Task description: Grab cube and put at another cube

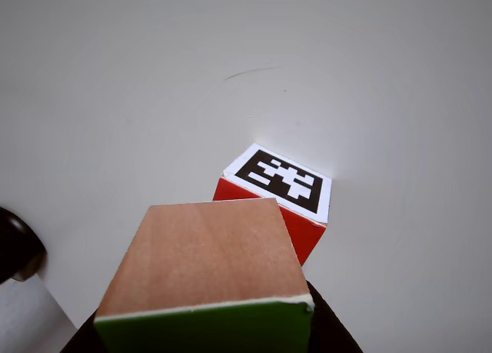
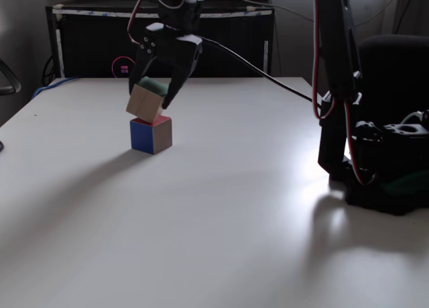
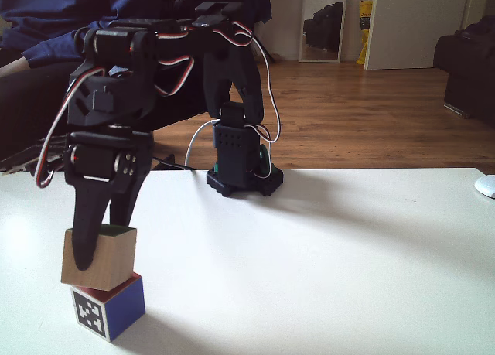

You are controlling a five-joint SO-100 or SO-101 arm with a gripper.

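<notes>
My gripper (image 2: 151,98) is opening around the cube (image 2: 145,103), a light-brown wooden block with one green face. It hangs tilted, with its lower corner touching the top of another cube (image 2: 151,135). In another fixed view, the gripper (image 3: 97,254) has the wooden cube (image 3: 108,254) directly over another cube (image 3: 116,307), whose blue side and black-and-white marker face the camera. In the other view, the wooden cube (image 1: 204,253) fills the foreground with its green face lowest. Behind it sits the red-topped cube (image 1: 304,231) with the marker on its side.
The white table (image 2: 221,214) stretches open in front and to the right. The arm's base (image 3: 243,177) stands at the back of the table, and at the right (image 2: 375,174) in a fixed view. A person in dark clothing (image 3: 46,30) sits behind. A white object (image 3: 486,186) lies at the table's right edge.
</notes>
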